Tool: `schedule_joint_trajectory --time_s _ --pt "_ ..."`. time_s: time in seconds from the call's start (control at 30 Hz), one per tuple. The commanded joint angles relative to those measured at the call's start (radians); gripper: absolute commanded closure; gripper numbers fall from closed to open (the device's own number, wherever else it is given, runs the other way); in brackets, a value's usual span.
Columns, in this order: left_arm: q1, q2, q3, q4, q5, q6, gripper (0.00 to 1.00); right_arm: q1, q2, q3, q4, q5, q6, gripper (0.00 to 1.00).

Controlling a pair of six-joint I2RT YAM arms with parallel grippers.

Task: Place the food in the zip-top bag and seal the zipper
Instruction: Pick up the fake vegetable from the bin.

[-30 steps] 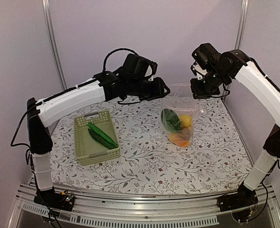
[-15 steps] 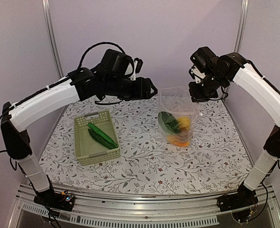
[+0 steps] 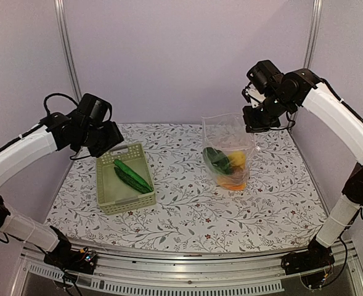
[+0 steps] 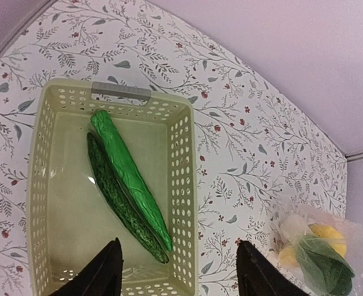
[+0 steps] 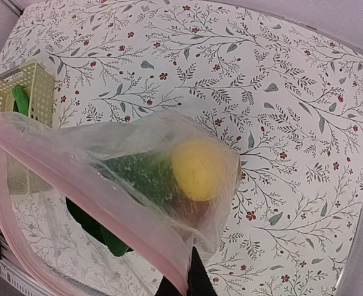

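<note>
Right hand on zip-top bag

Clear crinkly zip-top bag is upright with its mouth open and the pinkish zipper unsealed. Inside are a yellow lemon, a dark green piece and an orange bit. The bright green cucumber and the darker cucumber lie in the basket (side by side, touching).

Three views, all sharing the basket
Top external looks down from high on the basket's near side, far off; left wrist looks down at a slant from above it; right wrist looks down through the zip-top bag, basket at its left edge.
</note>
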Motion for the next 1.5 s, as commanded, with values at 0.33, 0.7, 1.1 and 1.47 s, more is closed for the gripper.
schedule_joint_trajectory --time_s 0.33,0.7,1.1,1.47 --pt "0.219 0.311 -0.016 0.160 0.081 -0.057 0.42 0.003 -0.041 -0.019 0.019 -0.044 -0.018 1.00" --pt "0.298 0.548 0.081 0.181 0.114 -0.031 0.51 0.003 -0.054 -0.036 0.029 -0.051 -0.018 1.00" --pt "0.332 0.712 0.158 0.196 0.133 -0.013 0.55 0.003 -0.052 -0.051 0.039 -0.060 -0.016 1.00" --pt "0.328 0.734 0.167 0.204 0.143 0.005 0.75 0.003 -0.040 -0.039 0.027 -0.073 -0.020 1.00"
